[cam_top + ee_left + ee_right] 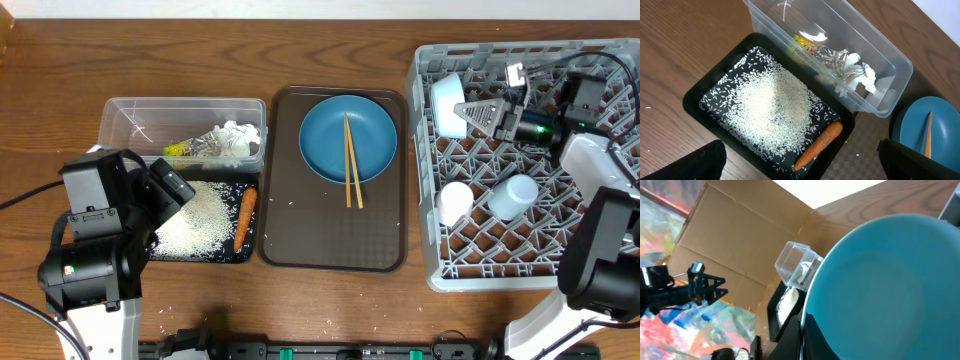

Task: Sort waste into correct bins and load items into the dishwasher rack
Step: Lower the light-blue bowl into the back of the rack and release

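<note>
Wood-grain table (60, 60), a few stray grains on it. Left gripper (800, 165), jaws spread wide, hangs over black tray (695, 92): rice (770, 112) spread inside, carrot (819, 145) along one edge. Clear tub (890, 100) touching behind: crumpled paper (860, 75), yellow wrapper (807, 47). Brown tray (330, 240), centre: plate (330, 130), chopsticks (352, 165) across it. Grey rack (500, 270), right: white cup (455, 200), blue cup (512, 195). Right gripper (478, 112) pinches the rim of the bowl (447, 105), which stands on edge. Cardboard (740, 240) beyond the table.
</note>
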`<state>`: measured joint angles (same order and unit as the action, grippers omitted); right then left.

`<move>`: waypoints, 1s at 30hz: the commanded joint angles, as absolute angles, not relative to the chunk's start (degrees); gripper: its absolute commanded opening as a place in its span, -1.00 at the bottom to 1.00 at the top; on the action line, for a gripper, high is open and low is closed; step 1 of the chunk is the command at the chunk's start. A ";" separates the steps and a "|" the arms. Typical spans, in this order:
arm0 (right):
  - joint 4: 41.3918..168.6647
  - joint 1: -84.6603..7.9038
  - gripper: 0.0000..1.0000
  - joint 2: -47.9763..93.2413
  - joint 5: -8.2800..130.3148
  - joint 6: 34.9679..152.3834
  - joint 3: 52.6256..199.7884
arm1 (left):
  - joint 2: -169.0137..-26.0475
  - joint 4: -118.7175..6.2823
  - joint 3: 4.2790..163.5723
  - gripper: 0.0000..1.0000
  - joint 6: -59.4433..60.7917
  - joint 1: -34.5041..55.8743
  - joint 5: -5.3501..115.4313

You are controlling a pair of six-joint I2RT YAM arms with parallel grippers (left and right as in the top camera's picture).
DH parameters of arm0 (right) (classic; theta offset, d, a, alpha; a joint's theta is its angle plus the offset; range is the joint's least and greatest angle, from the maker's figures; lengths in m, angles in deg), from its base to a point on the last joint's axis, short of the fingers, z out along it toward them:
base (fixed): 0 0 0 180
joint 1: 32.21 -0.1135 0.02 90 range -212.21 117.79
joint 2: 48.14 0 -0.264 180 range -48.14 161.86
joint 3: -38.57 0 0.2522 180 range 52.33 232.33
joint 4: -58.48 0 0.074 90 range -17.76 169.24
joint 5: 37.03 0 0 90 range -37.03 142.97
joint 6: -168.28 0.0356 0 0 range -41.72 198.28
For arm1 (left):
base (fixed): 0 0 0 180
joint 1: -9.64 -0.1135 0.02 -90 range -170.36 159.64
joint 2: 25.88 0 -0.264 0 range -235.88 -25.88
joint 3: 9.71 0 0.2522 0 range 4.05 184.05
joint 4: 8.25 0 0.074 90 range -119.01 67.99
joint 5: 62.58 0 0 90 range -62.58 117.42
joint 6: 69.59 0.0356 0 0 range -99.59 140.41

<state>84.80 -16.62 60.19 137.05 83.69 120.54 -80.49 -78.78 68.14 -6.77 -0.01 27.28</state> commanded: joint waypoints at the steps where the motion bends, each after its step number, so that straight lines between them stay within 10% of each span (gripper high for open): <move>1: 85.30 -14.32 -0.98 60.74 133.37 83.36 118.35 | -80.49 -78.96 68.41 0.98 -6.86 -0.32 27.22; 30: 76.84 -17.01 -0.97 60.74 142.25 98.79 118.37 | -80.49 -78.96 68.39 0.98 -6.86 -0.32 27.22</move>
